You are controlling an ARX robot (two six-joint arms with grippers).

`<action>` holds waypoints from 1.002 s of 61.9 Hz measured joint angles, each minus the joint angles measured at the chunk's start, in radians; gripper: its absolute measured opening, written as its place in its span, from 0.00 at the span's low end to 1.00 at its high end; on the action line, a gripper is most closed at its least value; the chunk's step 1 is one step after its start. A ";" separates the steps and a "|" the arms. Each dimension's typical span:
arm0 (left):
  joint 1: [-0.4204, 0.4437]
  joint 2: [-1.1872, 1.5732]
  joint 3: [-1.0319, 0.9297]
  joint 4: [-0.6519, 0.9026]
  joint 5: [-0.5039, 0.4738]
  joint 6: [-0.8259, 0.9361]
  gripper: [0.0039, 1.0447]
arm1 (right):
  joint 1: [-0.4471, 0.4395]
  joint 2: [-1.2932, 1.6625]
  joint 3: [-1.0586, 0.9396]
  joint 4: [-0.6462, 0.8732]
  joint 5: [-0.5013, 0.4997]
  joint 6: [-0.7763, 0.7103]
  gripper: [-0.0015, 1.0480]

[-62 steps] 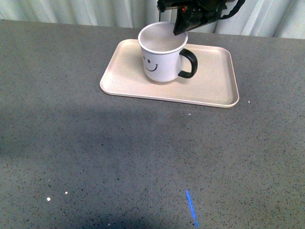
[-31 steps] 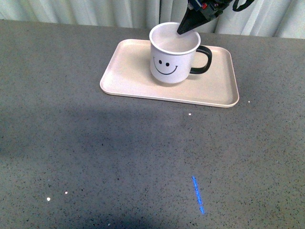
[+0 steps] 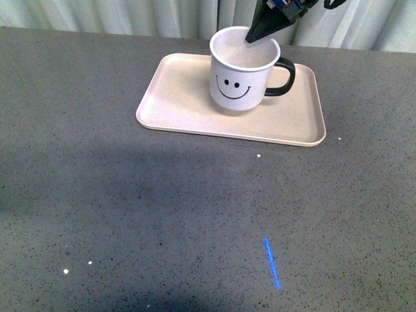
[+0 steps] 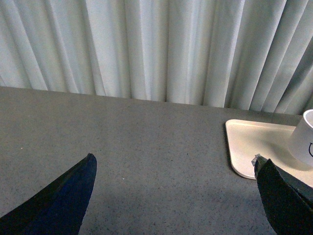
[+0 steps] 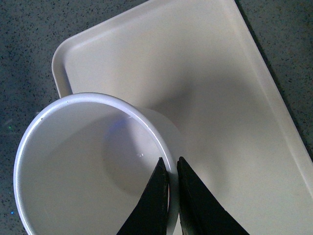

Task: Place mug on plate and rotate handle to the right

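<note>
The white mug [image 3: 242,75] stands on the pale beige plate [image 3: 175,97], its black smiley face turned toward me. Its black handle [image 3: 284,77] points to the right. My right gripper [image 3: 255,38] comes down from above and is shut on the mug's far rim. In the right wrist view the right gripper [image 5: 170,164] pinches the rim, one finger inside the mug [image 5: 73,161] and one outside, over the plate [image 5: 220,98]. My left gripper [image 4: 173,169] is open and empty over bare table, left of the plate [image 4: 247,144]; the mug [image 4: 304,137] shows at the frame edge.
The grey speckled table [image 3: 130,214] spreads around the plate. White curtains [image 3: 130,16] hang behind the table's far edge. A blue light streak [image 3: 272,262] lies on the table near the front.
The mug has turned on the plate and shifted a little right: the smiley face now faces me and the handle has swung from front-right to the right. The right gripper moved with it.
</note>
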 joint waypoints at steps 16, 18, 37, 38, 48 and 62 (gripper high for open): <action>0.000 0.000 0.000 0.000 0.000 0.000 0.91 | 0.000 0.014 0.005 -0.003 -0.006 -0.004 0.02; 0.000 0.000 0.000 0.000 0.000 0.000 0.91 | 0.001 0.017 0.005 -0.003 -0.007 -0.005 0.02; 0.000 0.000 0.000 0.000 0.000 0.000 0.91 | 0.004 0.049 0.043 -0.034 -0.006 -0.034 0.02; 0.000 0.000 0.000 0.000 0.000 0.000 0.91 | 0.004 0.052 0.048 -0.037 -0.005 -0.035 0.02; 0.000 0.000 0.000 0.000 0.000 0.000 0.91 | 0.004 0.080 0.074 -0.050 -0.004 -0.042 0.02; 0.000 0.000 0.000 0.000 0.000 0.000 0.91 | 0.005 0.105 0.102 -0.064 0.024 -0.053 0.02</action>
